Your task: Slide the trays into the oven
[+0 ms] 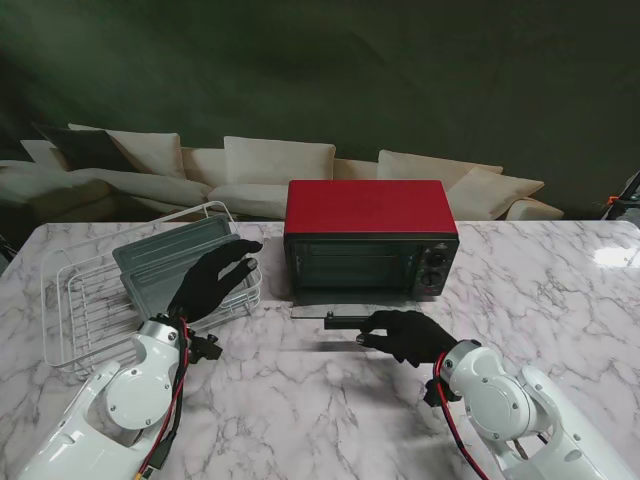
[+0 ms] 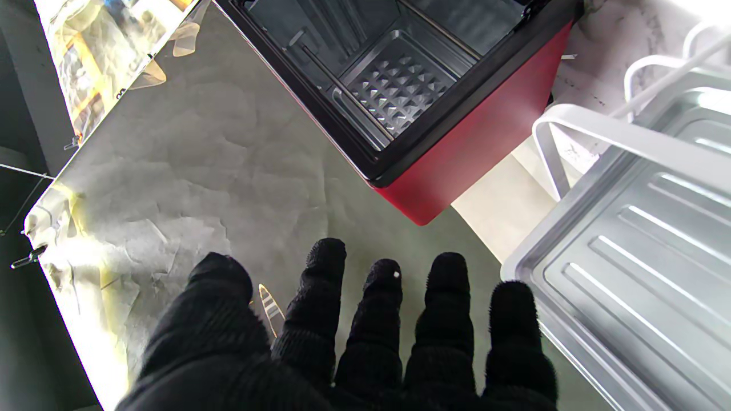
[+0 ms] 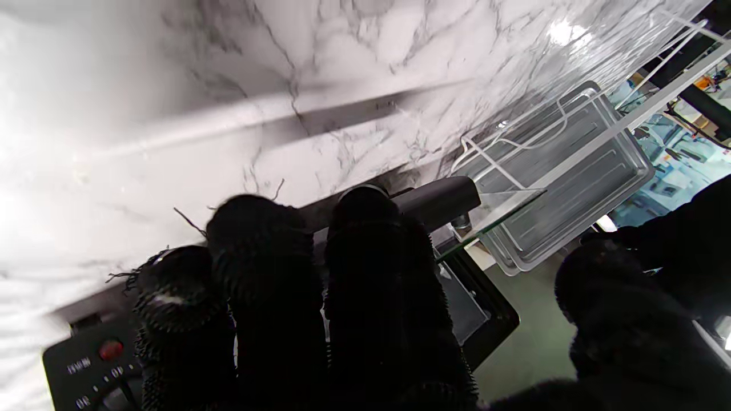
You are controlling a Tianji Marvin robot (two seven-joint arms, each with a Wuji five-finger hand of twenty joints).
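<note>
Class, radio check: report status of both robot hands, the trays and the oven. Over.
Right robot hand shut on door handle, oven door down. Left robot hand open, over metal tray in white rack. Oven mouth unobstructed.

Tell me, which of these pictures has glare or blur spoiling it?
Stand view: mostly sharp, one bright glare patch on the marble table. Left wrist view: washed-out glare at the edges, the tray gleaming. Right wrist view: overexposed marble, right hand fingers blurred close up.

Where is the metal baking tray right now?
In the stand's view the baking tray sits left of the red oven, leaning in the white wire rack, under the left hand.
</note>
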